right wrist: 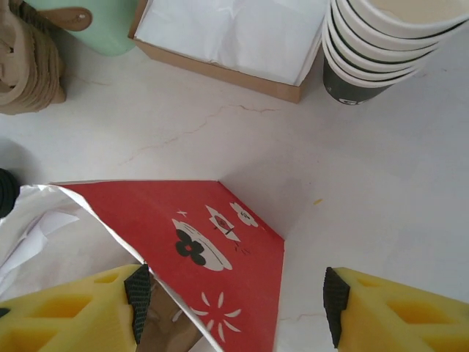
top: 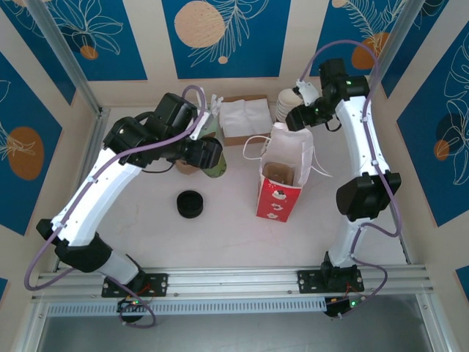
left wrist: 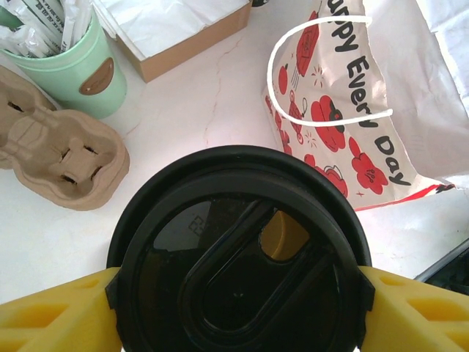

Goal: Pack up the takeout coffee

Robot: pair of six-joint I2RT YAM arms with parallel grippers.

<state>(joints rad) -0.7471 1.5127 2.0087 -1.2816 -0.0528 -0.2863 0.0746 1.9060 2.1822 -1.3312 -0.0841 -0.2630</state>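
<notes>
Currently your left gripper [left wrist: 234, 297] is clamping the takeout coffee [left wrist: 238, 242], left of the red bag [top: 279, 194]. The right gripper [right wrist: 233, 304] is standing spread.

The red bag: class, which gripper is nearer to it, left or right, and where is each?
Right. The right gripper is open at the top rim of the red bag. The left gripper holds the takeout coffee off to the bag's left, apart from it.

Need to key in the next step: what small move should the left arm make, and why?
Probably carry the coffee right, toward the bag: the left fingers already hold it, and the bag stands open-topped to its right.
</notes>
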